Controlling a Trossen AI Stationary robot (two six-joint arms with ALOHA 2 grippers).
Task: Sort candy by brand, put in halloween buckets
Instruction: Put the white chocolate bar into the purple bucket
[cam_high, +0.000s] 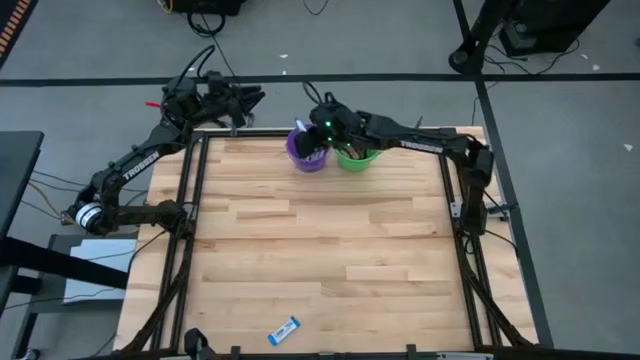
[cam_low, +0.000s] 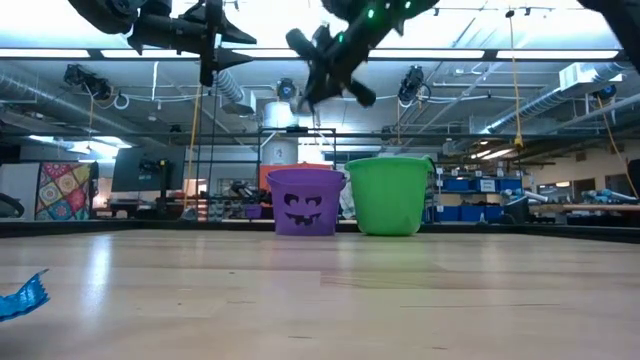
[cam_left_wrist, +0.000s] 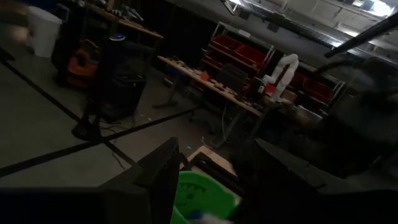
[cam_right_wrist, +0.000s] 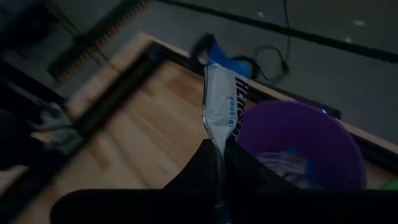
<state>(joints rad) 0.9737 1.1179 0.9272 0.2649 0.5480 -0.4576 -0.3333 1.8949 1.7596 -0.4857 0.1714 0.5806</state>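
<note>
My right gripper (cam_right_wrist: 221, 148) is shut on a blue-and-white candy bar (cam_right_wrist: 222, 93) and hangs in the air over the far side of the table, just above the purple bucket (cam_right_wrist: 301, 149). In the low view it (cam_low: 318, 62) is well above the purple bucket (cam_low: 305, 200), and the green bucket (cam_low: 390, 195) stands right beside that one. Wrapped candy lies inside the purple bucket. One more blue candy (cam_high: 285, 330) lies flat by the table's near edge. My left gripper (cam_high: 250, 98) waits open, raised past the far-left corner. My right gripper pinches the blue-and-white candy bar by one end of its wrapper (cam_right_wrist: 217, 134) between the two fingers. The rest of the bar sticks out past the fingertips. It is lifted clear, beside the purple bucket's rim.
The dark frame rails (cam_high: 190, 200) run along the table's left, right and far sides. The wide wooden middle (cam_high: 320, 240) of the table bears nothing. The two buckets stand touching at the far edge.
</note>
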